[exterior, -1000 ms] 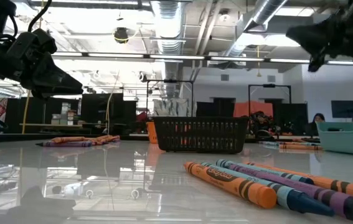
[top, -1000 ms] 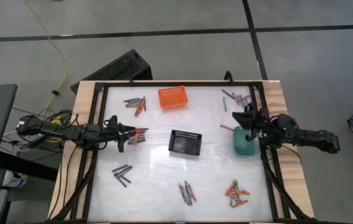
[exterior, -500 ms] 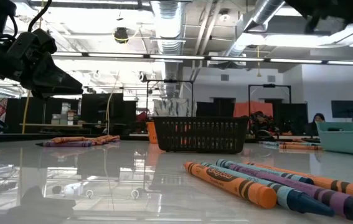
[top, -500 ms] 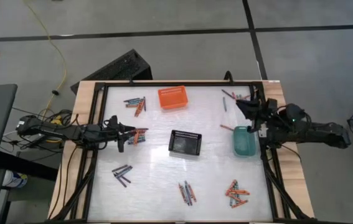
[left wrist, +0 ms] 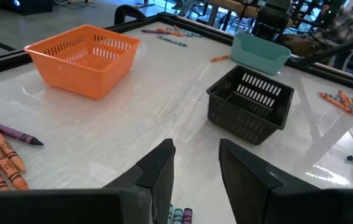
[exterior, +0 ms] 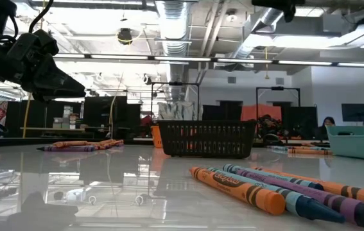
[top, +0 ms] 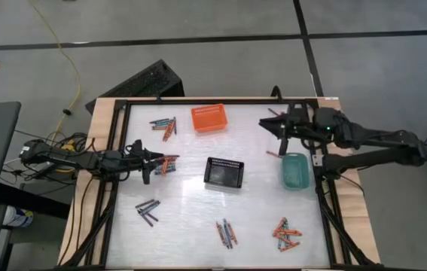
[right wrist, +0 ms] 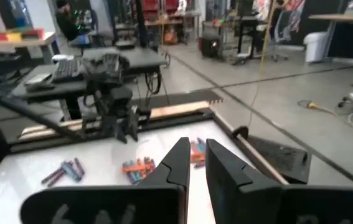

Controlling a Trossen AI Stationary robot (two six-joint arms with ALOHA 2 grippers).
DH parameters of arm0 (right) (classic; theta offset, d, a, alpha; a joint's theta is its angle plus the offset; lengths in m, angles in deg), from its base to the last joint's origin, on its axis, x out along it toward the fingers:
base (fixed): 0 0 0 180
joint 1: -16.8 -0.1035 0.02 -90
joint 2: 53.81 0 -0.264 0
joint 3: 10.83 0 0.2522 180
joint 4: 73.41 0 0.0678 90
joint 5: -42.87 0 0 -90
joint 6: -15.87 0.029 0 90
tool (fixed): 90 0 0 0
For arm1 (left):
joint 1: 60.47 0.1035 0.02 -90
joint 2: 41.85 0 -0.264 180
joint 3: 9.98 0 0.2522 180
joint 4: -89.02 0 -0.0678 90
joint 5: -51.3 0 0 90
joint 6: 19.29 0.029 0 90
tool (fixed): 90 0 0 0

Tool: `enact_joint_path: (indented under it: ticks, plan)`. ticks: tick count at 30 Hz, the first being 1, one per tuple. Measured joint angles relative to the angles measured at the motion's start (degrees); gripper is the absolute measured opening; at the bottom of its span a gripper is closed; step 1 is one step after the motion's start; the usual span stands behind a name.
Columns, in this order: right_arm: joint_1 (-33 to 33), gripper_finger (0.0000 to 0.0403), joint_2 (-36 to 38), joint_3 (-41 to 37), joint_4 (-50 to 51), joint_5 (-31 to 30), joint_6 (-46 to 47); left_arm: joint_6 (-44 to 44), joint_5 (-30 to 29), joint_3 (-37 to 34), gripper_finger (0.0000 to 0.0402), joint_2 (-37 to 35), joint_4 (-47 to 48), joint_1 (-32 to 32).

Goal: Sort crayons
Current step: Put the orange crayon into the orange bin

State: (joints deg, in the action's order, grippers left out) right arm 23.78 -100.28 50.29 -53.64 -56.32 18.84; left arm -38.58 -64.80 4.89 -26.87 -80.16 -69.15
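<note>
My left gripper (top: 155, 159) hovers with fingers parted, empty, over a crayon cluster (top: 168, 165) at the tabletop (top: 258, 203) left. My right gripper (top: 273, 125), narrowly parted and empty, hangs near the far-right crayons (top: 292, 118). Other crayon piles (top: 287, 235) lie scattered.

Both arms are dark, nearly black, built of slim tubular links joined by thicker rounded joint housings. The left arm (top: 85, 159) trails a bundle of black cables near its base. The right arm (top: 371, 139) carries a small green light on its wrist housing. The left claw (left wrist: 196, 168) ends in two flat, matte black fingers (left wrist: 159, 169) with angular, tapering tips; the right claw (right wrist: 193, 163) has the same blunt wedge-shaped pair
</note>
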Motion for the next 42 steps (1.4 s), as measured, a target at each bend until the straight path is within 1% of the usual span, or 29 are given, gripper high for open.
enact_joint_path:
  ticks: [11,17,21,25,28,30,34,38,42]
  plan:
    - [1.0,0.0056,-7.1,0.7,1.0,0.0,1.3,0.0,0.0,0.0,0.0116,0.0,0.0,0.0]
    - [0.9,0.0058,-13.0,6.7,7.6,0.0,3.1,0.0,0.0,0.0,0.0116,0.0,0.0,0.0]
    - [0.0,0.0073,-18.2,13.2,16.3,0.0,3.1,0.0,0.0,0.0,0.0116,0.0,0.0,0.0]
    - [-0.3,0.0103,-23.3,19.7,29.6,-1.2,4.3,0.0,0.0,0.0,0.0116,0.0,0.0,0.0]
    - [-0.3,0.0128,-27.2,23.1,40.0,-1.2,6.0,0.0,0.0,0.0,0.0116,0.0,0.0,0.0]
    - [-0.3,0.0144,-29.7,24.2,45.8,-0.8,6.9,0.0,0.0,0.0,0.0116,0.0,0.0,0.0]
    - [-0.3,0.0162,-34.6,24.5,53.7,2.5,8.4,0.0,0.0,0.0,0.0116,0.0,0.0,0.0]
    - [-0.1,0.0163,-40.0,24.5,59.8,3.1,8.0,0.0,0.0,0.0,0.0116,0.0,0.0,0.0]
    - [1.1,0.0158,-44.9,24.5,62.2,3.1,4.7,0.0,0.0,0.0,0.0116,0.0,0.0,0.0]
